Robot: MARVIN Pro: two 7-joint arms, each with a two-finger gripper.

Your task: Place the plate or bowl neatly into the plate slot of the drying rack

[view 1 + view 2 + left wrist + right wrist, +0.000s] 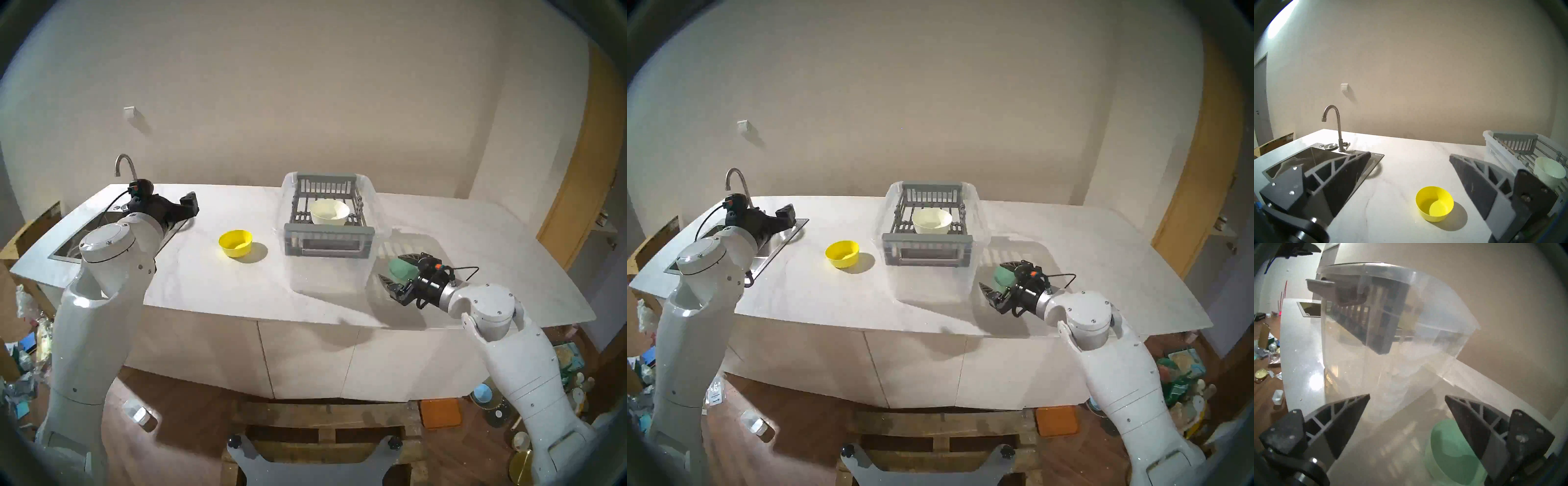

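White marble-look countertop (pixel 217 292) with steel sink (pixel 1305 157); clear plastic tub (pixel 368 268) holding grey slatted plastic drying rack (pixel 329 232), cream bowl (pixel 329 211) upright on its bars. Yellow plastic bowl (pixel 236 243) left of tub, green bowl (pixel 402 268) right. Left gripper (pixel 1410 162) spread wide, empty. Right gripper (pixel 1407 405) spread wide above green bowl, empty.

Left wrist view. The left gripper (pixel 1409 155) has its jaws spread wide and empty above a white marble counter (pixel 1398 169). A yellow bowl (pixel 1434 203) stands upright on the counter between the jaws, nearer the right one. Behind the left finger (pixel 1342 171) lie a steel sink (pixel 1305 157) and its curved tap (pixel 1337 125). Beyond the right finger (pixel 1480 183), the drying rack (pixel 1515 141) sits in a clear tub (pixel 1498 152); a white bowl (pixel 1548 171) rests on the rack's rods.
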